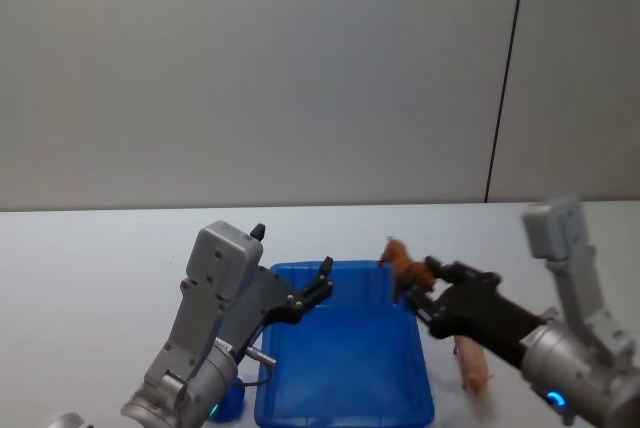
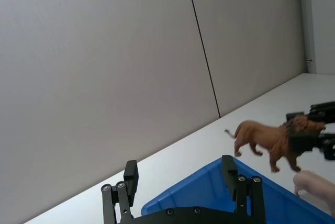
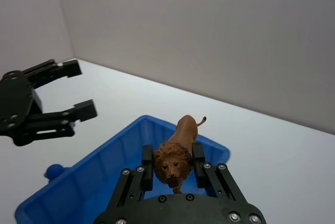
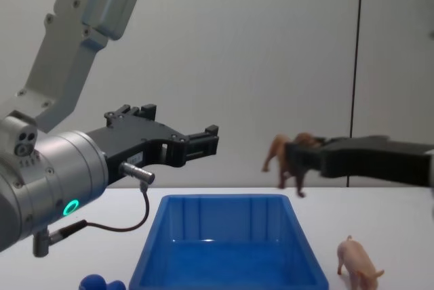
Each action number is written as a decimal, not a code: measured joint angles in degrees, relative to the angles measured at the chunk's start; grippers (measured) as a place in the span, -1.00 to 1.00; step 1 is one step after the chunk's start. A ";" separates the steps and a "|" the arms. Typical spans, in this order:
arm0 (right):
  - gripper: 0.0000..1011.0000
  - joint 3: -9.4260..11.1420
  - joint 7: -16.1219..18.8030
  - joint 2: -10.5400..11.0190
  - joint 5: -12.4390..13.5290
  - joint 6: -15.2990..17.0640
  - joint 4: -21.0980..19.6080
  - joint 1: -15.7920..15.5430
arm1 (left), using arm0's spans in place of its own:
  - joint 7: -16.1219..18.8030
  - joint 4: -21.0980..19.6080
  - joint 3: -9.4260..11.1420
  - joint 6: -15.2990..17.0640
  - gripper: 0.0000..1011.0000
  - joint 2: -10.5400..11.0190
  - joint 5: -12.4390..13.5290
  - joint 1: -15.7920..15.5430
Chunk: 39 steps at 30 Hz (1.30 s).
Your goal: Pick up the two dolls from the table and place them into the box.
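Left hand [image 4: 210,139], frame left, empty, spread wide | right hand [image 4: 296,156], mid-right, grips brown plastic maned figurine [image 4: 274,149] over corner of bright blue ribbed plastic bin [image 4: 224,200] | pale pink plastic pig [image 4: 357,261] on desk [image 4: 407,236], lower right | step: delivering first doll; next, likely: move inward, release.

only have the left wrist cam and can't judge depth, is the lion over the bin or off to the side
Observer: The head view puts the lion above the bin's far right corner, clamped in the right gripper.
Operator: ok and the pig, is it in the bin
Observer: No. The pig stands on the table to the right of the bin, apart from its wall.
Operator: where's my left gripper over the bin
Observer: The left gripper hangs open above the bin's left half, well clear of its rim.
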 joint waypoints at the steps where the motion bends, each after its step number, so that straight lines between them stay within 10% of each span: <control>1: -0.16 -0.48 0.49 -0.51 -0.31 0.41 0.52 0.39 | 0.00 0.00 0.00 0.00 0.98 0.00 0.00 0.00; 23: 0.96 -1.90 -0.50 -1.16 -2.97 -0.05 2.97 0.95 | 0.00 0.00 0.00 0.00 0.98 0.00 0.00 0.00; 39: 0.98 1.94 -6.92 4.67 0.05 -2.37 -1.50 -4.98 | 0.00 0.00 0.00 0.00 0.98 0.00 0.00 0.00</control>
